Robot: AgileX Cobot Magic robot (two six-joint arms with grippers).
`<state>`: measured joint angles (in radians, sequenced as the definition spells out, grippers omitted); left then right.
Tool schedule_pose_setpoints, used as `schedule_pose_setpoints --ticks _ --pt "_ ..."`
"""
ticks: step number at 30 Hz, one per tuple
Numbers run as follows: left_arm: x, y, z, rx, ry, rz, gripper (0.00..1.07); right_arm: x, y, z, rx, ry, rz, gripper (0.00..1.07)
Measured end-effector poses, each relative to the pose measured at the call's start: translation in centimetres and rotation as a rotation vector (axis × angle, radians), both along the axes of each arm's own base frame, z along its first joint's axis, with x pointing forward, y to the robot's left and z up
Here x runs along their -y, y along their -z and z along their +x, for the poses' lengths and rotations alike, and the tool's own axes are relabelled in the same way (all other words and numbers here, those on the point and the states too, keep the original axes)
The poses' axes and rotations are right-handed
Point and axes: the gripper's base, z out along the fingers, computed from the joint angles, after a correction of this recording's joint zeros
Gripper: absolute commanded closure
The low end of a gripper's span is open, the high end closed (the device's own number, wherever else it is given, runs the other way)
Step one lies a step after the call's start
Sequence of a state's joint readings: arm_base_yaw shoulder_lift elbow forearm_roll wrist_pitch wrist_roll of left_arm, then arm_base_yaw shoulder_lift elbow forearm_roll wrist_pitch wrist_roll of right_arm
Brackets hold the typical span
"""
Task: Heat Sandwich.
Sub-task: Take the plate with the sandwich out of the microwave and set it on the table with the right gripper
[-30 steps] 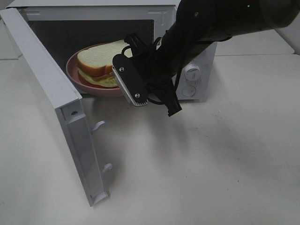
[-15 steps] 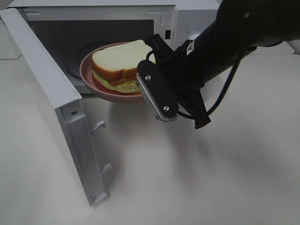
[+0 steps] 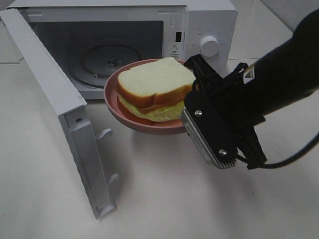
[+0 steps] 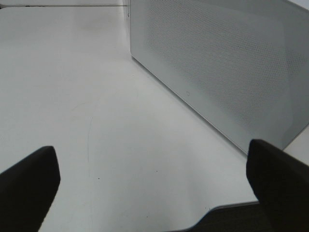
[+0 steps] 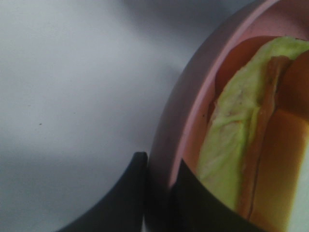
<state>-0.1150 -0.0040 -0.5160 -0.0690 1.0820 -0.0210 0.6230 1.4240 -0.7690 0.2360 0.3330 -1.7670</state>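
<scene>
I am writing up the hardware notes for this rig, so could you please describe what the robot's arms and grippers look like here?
The right arm is matte black and bulky, with a small white label near the wrist and a black cable looping below it. The right gripper has dark fingers; a silver ribbed plate with two screws sits on its body. The left gripper shows only two blunt black fingertips.

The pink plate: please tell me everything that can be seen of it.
The pink plate is round, shallow and smooth, with a raised rim. It is held roughly level above the white table, in front of the open microwave. The right gripper is shut on its rim, one finger inside and one outside. The sandwich lies on it, white bread over orange and yellow-green layers, smaller than the plate.
</scene>
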Motion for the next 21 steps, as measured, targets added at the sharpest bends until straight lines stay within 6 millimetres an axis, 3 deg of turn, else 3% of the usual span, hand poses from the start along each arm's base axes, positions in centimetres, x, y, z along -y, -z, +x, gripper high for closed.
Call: schedule_pose_setpoints --ticks 13,21 --pt "0.0 0.0 0.0 0.0 0.0 0.0 0.09 4.0 -0.3 -4.9 0.022 0.082 0.014 1.07" --pt "0.0 0.0 0.0 0.0 0.0 0.0 0.09 6.0 -0.1 -6.7 0.032 0.133 -0.02 1.07"
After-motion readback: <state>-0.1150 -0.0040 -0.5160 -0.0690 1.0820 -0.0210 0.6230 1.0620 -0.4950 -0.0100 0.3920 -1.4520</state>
